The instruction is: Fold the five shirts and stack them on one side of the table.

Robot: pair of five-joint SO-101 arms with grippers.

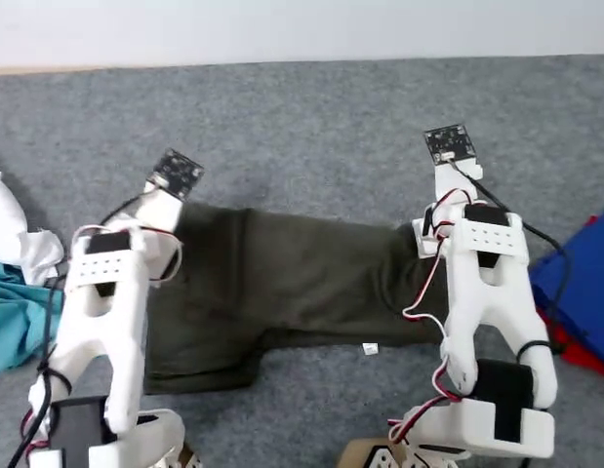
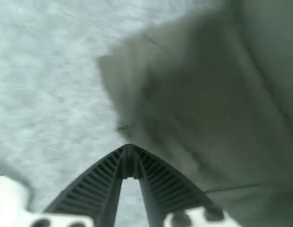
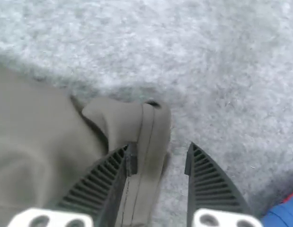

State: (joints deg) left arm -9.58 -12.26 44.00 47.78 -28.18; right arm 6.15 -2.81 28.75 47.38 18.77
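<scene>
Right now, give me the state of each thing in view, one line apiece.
olive shirt: folded in half lengthwise
left tool: shut, tips at the shirt's edge
right tool: open over the shirt's hemmed end
teal shirt: crumpled
white garment: crumpled
blue shirt: lying flat

A grey, felt-like covering runs right across the tabletop [image 1: 311, 117], left to right and near to far, and it looks fuzzy and mottled up close from both wrist views. At the far left, a thin tan strip [image 1: 38, 69] peeks out along the far edge. Behind it a plain pale wall [image 1: 302, 29] spans the full width. The light is soft and even, and shadows are faint.
</scene>
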